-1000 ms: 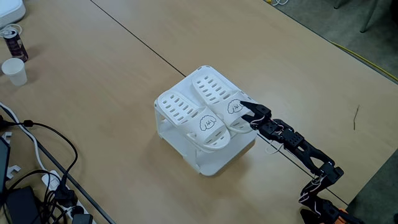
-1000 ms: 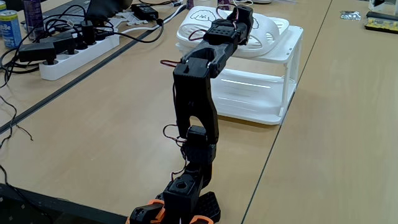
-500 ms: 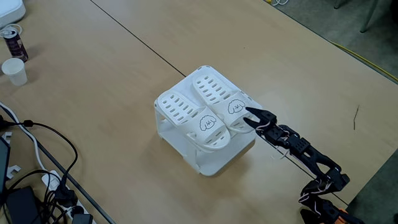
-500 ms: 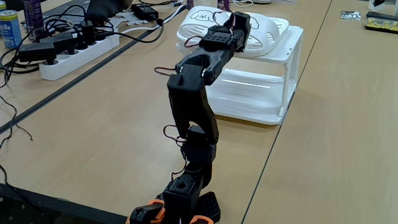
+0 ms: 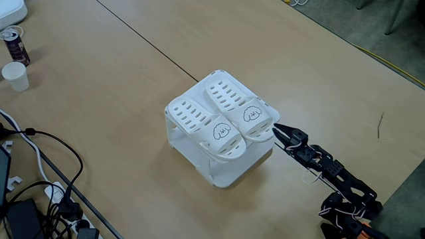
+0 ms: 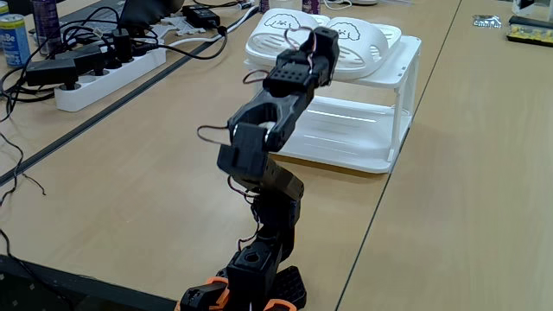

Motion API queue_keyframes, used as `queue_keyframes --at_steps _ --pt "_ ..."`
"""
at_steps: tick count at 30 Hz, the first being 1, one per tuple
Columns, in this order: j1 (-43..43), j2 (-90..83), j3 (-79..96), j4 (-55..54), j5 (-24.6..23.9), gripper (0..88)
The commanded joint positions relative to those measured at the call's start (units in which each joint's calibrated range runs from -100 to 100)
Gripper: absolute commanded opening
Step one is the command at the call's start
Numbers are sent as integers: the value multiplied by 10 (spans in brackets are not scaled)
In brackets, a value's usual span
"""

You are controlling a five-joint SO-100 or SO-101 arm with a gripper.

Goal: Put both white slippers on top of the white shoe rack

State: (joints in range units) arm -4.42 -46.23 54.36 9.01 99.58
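Both white slippers (image 5: 216, 121) sit side by side on the white shoe rack (image 5: 226, 174), toes toward the arm, puppy-face straps up. In a fixed view they appear as two white humps on the rack's top panel (image 6: 406, 45).

End effector (image 5: 277, 130) is just off the rack's near corner, beside the toe of the right-hand slipper as that view shows it, not touching it. Jaws look nearly together with nothing between them; from the side (image 6: 321, 41) I can't confirm the gap.

Judgement: placement looks done, nothing left on the worktop (image 5: 119, 79) to fetch.

Handling, if a re-grip is needed:
- Moulded plastic slides, likely light, semi-stiff, slightly springy.
- Smooth surface, probably a bit slippery in the jaws.
- Best hold is the strap arch or the side wall near mid-length; a toe-tip pinch would let it pivot.
- Rack looks light too, so a sideways nudge could shift it.

Clutter at the far edge: paper cup (image 5: 15, 76), can (image 5: 14, 44), cables (image 5: 46, 166).
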Motion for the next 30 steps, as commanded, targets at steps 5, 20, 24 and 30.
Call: queue_keyframes --at_steps 5,20,24,30 --pt "-4 -61 71 -1 4 8" --pt "-4 -28 87 -2 4 8" --pt "-4 3 53 -2 4 8" --pt "-4 41 13 -2 4 8"
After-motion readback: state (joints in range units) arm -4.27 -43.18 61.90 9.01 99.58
